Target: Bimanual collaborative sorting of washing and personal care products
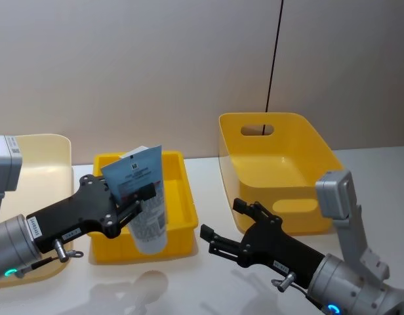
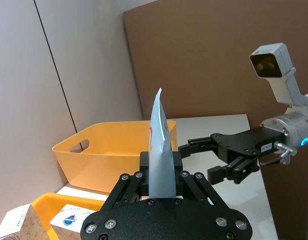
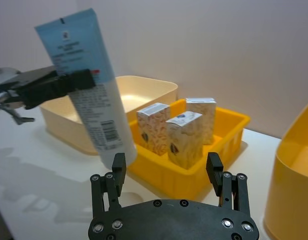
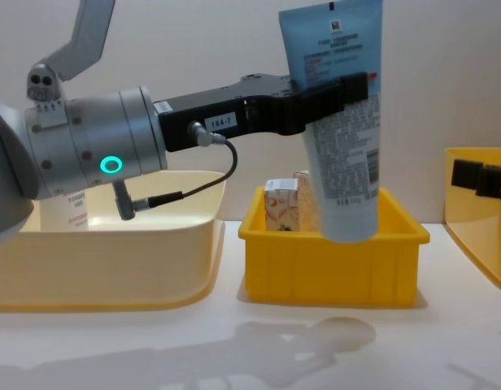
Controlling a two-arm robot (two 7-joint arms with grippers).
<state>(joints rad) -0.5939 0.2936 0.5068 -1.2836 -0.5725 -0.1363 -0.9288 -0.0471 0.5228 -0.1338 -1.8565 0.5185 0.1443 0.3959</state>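
White table (image 1: 176, 295), plain wall: sorting is partway, tube not binned yet.
Left gripper (image 1: 141, 195) is clamping the blue tube (image 1: 148, 226), cap down, in front of the small tray (image 1: 183, 197) w/ cartons (image 3: 184, 137) already in; right gripper (image 1: 222, 220) is hanging nearby, fingers wide, empty, prob. for handover.

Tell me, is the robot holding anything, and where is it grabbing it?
Yes. The left gripper pinches the light-blue tube around its middle, cap end hanging down. The right gripper is open and empty.
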